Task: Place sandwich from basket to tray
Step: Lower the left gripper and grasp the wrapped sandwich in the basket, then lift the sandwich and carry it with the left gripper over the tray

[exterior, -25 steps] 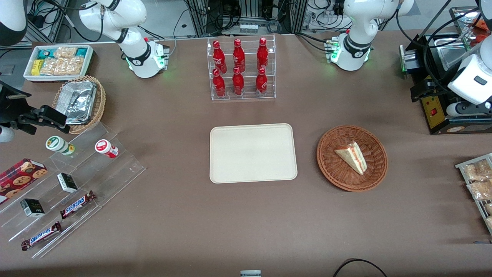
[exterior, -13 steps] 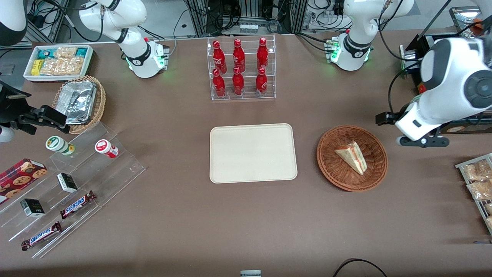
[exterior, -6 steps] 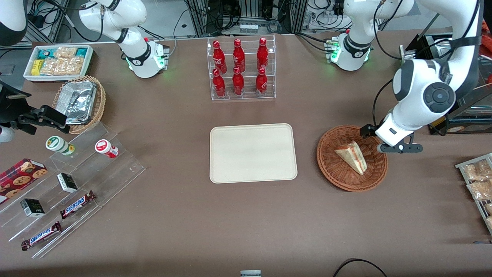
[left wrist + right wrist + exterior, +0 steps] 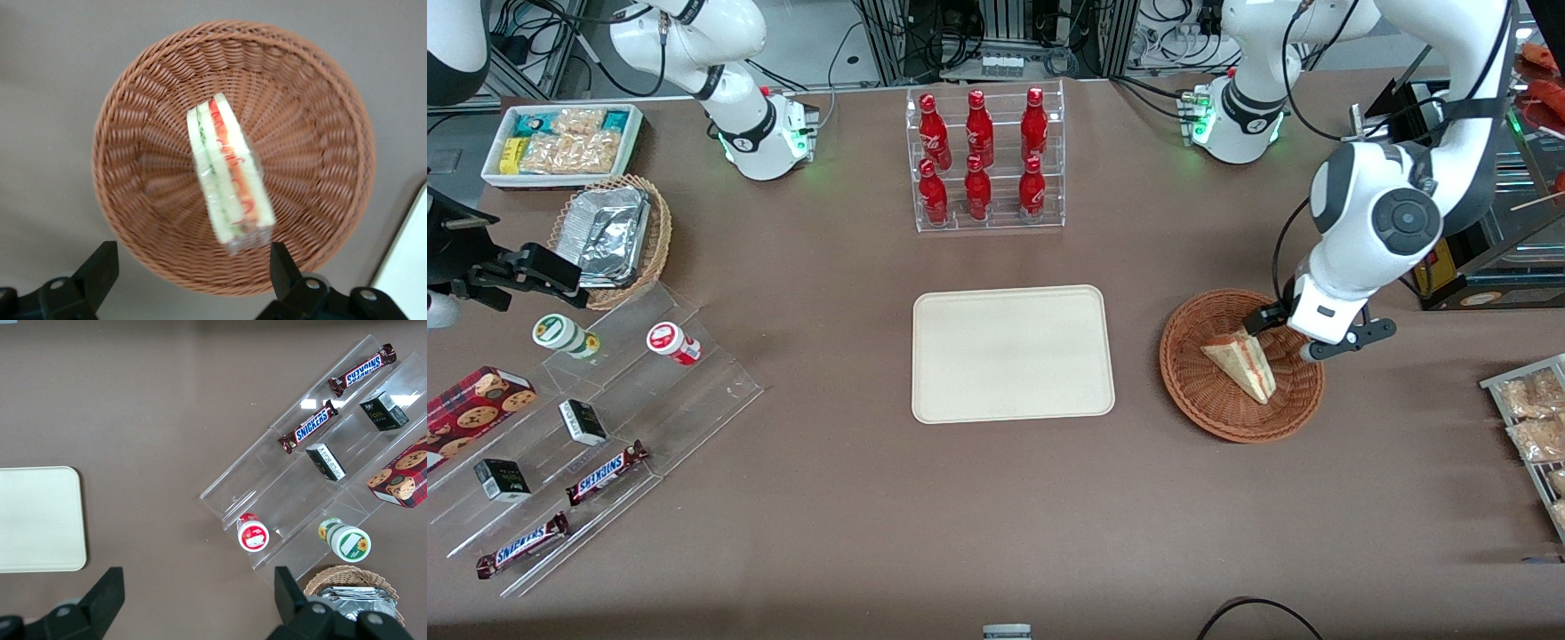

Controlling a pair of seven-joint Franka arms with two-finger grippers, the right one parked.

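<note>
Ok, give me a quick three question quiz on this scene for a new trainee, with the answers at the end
1. True or false: the sandwich lies in the basket.
2. Is the gripper open or shut, and where is it?
3. What lies on the tray: A) sandwich, B) bottle, C) nothing?

Key:
1. True.
2. Open, above the basket beside the sandwich, holding nothing.
3. C.

The gripper (image 4: 190,280) hangs above the reddish-brown wicker basket (image 4: 320,133) with its two dark fingers (image 4: 100,270) spread wide apart, and the plastic-wrapped sandwich (image 4: 228,175) lies inside on its side, red and green filling showing between pale bread.
</note>
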